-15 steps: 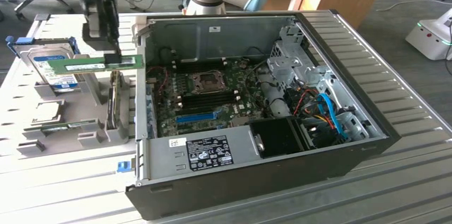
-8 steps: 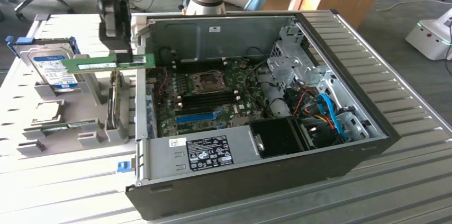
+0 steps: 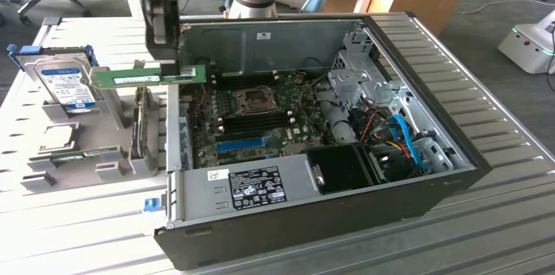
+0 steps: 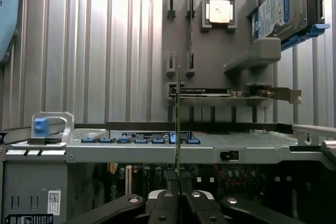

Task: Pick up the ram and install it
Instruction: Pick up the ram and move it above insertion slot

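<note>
Ribbed metal surface point(image 3: 511, 151) carrying open computer case point(image 3: 347, 223), office floor showing beyond. Claw point(image 3: 163, 60) clamping shut on ram point(image 3: 143, 78), pinching its upper edge. Ram hanging level in air, riding over case's wall on exterior view's left, just beside grey parts rack point(image 3: 143, 151). Hard drive point(image 3: 62, 86) standing in rack. Motherboard point(image 3: 260, 116) lying below inside case, ram not touching it.

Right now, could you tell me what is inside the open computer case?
A motherboard with processor socket, a blue slot and cables; the labelled metal cover hides whatever lies beneath.
</note>
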{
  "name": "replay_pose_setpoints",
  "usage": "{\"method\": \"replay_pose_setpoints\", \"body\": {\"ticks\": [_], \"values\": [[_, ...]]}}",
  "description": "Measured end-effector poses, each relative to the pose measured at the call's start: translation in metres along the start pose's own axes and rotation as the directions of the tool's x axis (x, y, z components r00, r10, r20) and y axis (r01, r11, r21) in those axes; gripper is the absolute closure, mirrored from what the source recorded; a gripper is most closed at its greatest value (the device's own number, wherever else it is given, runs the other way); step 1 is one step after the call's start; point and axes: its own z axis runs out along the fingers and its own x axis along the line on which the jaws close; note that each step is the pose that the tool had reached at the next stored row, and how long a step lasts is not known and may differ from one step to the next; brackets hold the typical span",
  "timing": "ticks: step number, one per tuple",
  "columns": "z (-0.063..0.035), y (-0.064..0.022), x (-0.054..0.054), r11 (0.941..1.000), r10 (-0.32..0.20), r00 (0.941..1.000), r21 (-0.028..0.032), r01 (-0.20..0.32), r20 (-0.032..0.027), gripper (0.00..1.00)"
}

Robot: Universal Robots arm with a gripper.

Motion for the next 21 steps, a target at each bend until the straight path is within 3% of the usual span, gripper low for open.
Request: {"method": "replay_pose_setpoints", "body": {"ticks": [21], "values": [[-0.003, -0.0566, -0.001, 0.9999, 0.0, 1.0, -0.0135, 0.0, -0.0001, 0.88]]}}
